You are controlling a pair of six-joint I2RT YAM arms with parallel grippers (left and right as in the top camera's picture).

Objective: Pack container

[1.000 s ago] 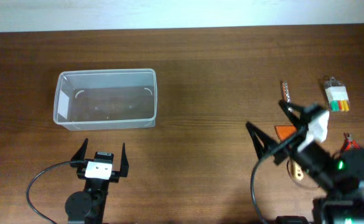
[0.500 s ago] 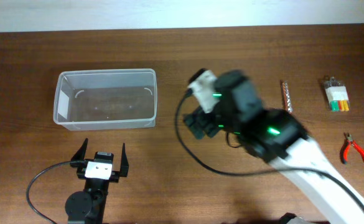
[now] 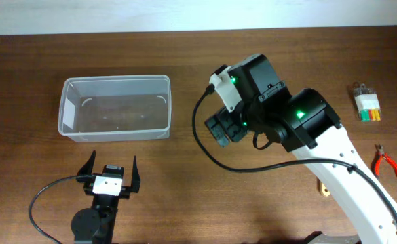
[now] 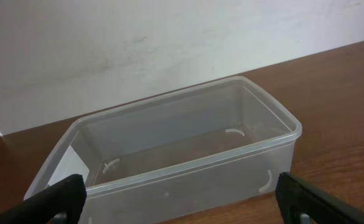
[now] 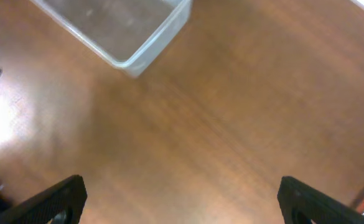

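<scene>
Brown wooden table: the clear container sits toward the far-left corner. The left gripper is spread wide by the near edge. Mid-table, the right gripper is spread too. Red pliers lie at the right edge.

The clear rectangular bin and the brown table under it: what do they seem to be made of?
The clear rectangular bin looks like translucent plastic, smooth and slightly glossy: the brown table shows through its walls. That table looks like wood or wood-look laminate, with a satin finish: grain streaks and soft glare show.
</scene>
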